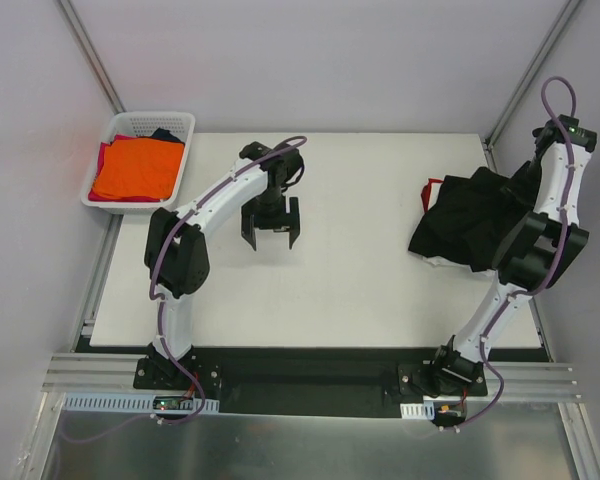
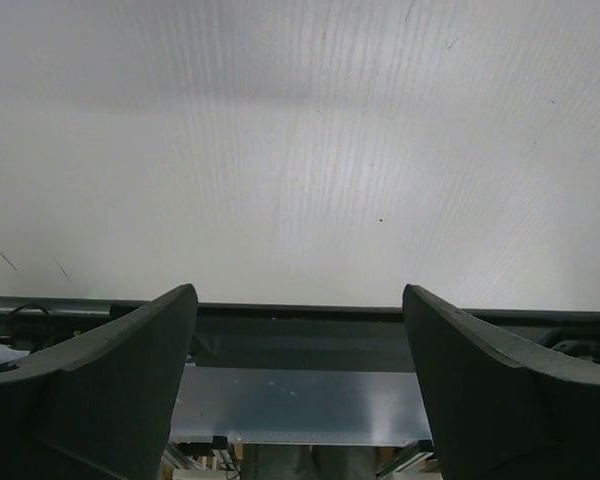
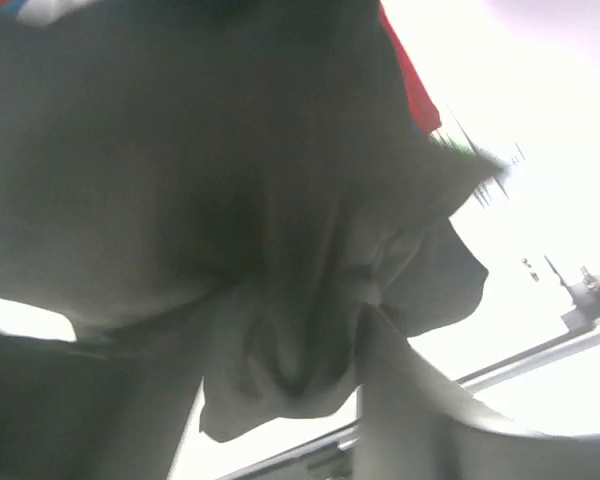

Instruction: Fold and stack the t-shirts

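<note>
the black t-shirt (image 1: 470, 225) is limp, light; i'd pinch a hem corner. left tool (image 1: 270, 232) wide, empty; right tool (image 3: 280, 395) buried in it, can't tell.

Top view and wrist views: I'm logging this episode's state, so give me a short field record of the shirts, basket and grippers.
basket: white, at far-left corner of the table, orange t-shirt on top
black t-shirts: crumpled heap, right side of table, unfolded
left gripper: open, empty, over bare table
right gripper: in the black heap; open or shut unclear
</note>
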Robot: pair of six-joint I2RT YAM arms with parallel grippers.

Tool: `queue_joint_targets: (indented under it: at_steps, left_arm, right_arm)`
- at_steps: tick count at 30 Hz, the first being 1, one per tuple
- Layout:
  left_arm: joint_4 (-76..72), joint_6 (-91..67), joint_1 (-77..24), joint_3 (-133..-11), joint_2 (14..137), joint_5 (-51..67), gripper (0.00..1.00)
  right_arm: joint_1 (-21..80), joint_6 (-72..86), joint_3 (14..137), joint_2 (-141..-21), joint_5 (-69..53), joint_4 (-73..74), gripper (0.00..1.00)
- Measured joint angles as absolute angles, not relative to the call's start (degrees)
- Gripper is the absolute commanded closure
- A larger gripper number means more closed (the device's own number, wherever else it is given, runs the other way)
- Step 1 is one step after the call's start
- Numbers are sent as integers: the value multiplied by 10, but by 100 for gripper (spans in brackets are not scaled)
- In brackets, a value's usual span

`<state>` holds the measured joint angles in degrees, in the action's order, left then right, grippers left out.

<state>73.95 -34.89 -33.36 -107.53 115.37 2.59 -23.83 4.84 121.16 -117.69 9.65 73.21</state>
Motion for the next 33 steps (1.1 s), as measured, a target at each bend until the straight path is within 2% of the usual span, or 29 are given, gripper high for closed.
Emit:
queue_joint_targets:
  at_steps: [6, 10, 21, 22, 23, 24, 26, 27, 28, 29, 33]
  left_arm:
    - [732, -349, -333, -1062, 1154, 31, 16]
    - [728, -349, -333, -1051, 1154, 39, 16]
    - [722, -343, -333, -1051, 1154, 56, 16]
    - [722, -341, -333, -1053, 1154, 57, 17]
    - [722, -341, -333, -1055, 1154, 58, 17]
    - [722, -340, -333, -1056, 1154, 58, 17]
    - [722, -339, -333, -1058, 1154, 58, 17]
    - [722, -339, -333, -1058, 1154, 58, 17]
    - [722, -339, -333, -1058, 1154, 58, 17]
    - [722, -339, -333, -1058, 1154, 58, 17]
    - [722, -338, -333, -1058, 1154, 57, 24]
  right_arm:
    - [-243, 41, 1154, -1200, 71, 720, 5]
    - [-244, 40, 1069, -1145, 42, 688, 4]
    - [-241, 35, 1025, -948, -8, 682, 7]
    - [-241, 35, 1013, -939, -8, 684, 10]
    - [-241, 34, 999, -933, -8, 687, 20]
    - [-241, 34, 992, -933, -8, 689, 43]
    - [-240, 30, 981, -937, -5, 689, 65]
    - [-240, 31, 980, -940, -2, 690, 84]
    - [-240, 32, 981, -945, -1, 689, 94]
    - [-239, 32, 984, -949, -3, 691, 99]
    - [-227, 41, 1016, -982, -20, 687, 99]
